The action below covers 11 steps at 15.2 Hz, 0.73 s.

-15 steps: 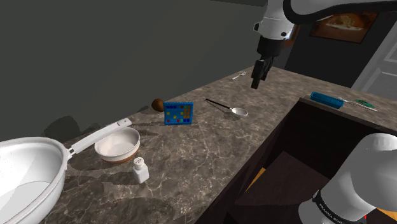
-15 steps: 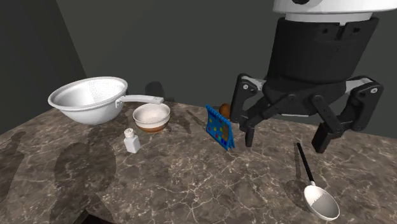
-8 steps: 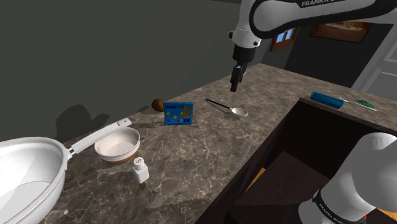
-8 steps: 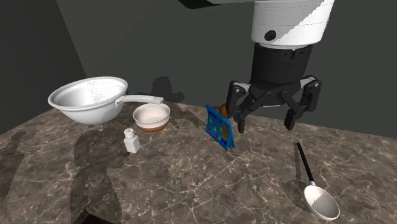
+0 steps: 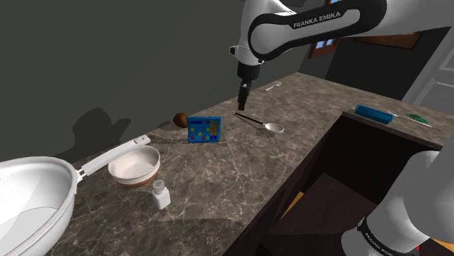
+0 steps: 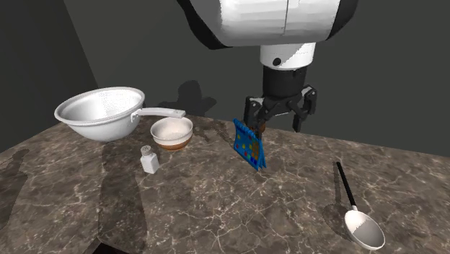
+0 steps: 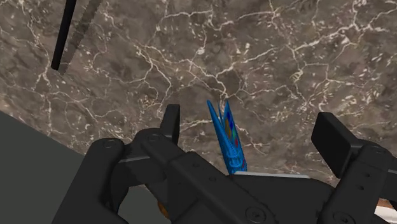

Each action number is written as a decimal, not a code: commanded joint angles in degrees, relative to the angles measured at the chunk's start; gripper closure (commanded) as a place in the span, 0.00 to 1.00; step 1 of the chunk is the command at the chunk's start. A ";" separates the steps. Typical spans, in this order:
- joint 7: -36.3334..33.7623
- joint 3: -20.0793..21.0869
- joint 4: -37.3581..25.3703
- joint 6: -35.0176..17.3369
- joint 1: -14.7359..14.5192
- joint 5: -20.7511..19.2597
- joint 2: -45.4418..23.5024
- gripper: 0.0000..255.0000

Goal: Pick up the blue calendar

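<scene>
While my gripper hangs spread wide and empty over the blue calendar, standing edge-on on the marble counter, I fear a finger clipping its thin top and toppling it. Brown ball sits just behind, wall beyond; spoon side lies open.

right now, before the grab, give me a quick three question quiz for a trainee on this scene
1. True or false: the gripper is shut on the blue calendar.
2. Which sits nearest the white shaker? A bowl, B spoon, C pan.
3. In the wrist view the calendar shows ___ the open fingers.
Key: 1 false, it is open. 2 A. 3 between.
</scene>
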<state>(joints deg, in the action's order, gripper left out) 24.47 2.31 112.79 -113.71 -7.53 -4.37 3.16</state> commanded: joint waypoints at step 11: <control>9.54 3.63 -20.15 -4.94 -3.99 -3.68 -23.07 0.00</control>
<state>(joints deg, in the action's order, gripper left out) 33.28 5.60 94.56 -118.63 -11.05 -7.61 -18.13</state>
